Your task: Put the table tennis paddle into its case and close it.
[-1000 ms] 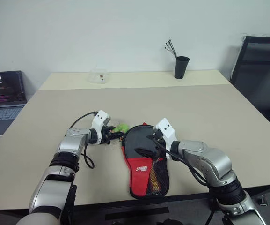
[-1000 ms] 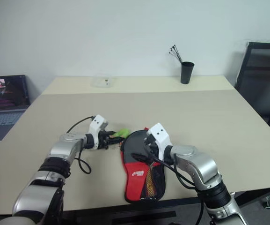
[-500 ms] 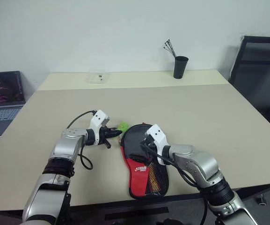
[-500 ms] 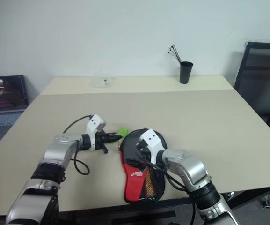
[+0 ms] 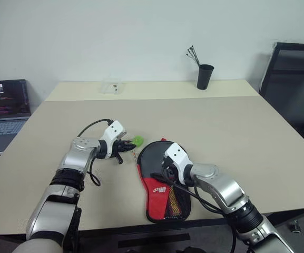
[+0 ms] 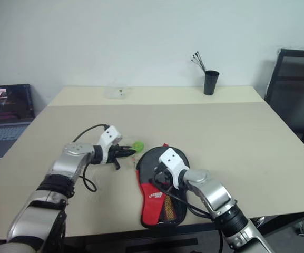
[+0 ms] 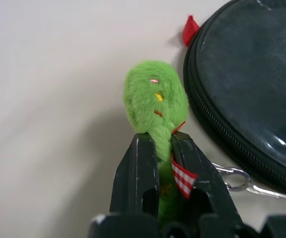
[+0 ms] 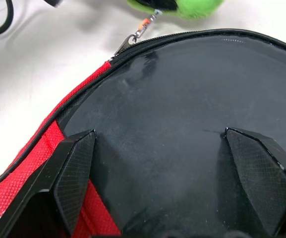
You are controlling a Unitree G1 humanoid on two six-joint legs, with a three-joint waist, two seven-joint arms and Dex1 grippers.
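Resting on beige table (image 5: 220,121): case (image 5: 159,182). Pinching green fuzzy charm (image 7: 155,99) at case's eleven o'clock: left gripper (image 7: 157,148). Hovering spread wide over case's black round part: right gripper (image 8: 170,163). Standing at far one o'clock: black cup (image 5: 204,76).

The case (image 5: 159,179) lies on the desk (image 5: 220,126) directly under the right claw (image 8: 167,168), its round part beneath the claw and its handle part trailing back toward the desk's near edge. The fluffy charm (image 7: 155,101) sits between the fingers of the left claw (image 5: 129,145), just beside the case's round rim. Far beyond both claws, a cup (image 5: 205,76) stands at the desk's back edge, right of a small box (image 5: 111,86). A laptop (image 5: 4,108) sits off the desk, well left of the left claw.
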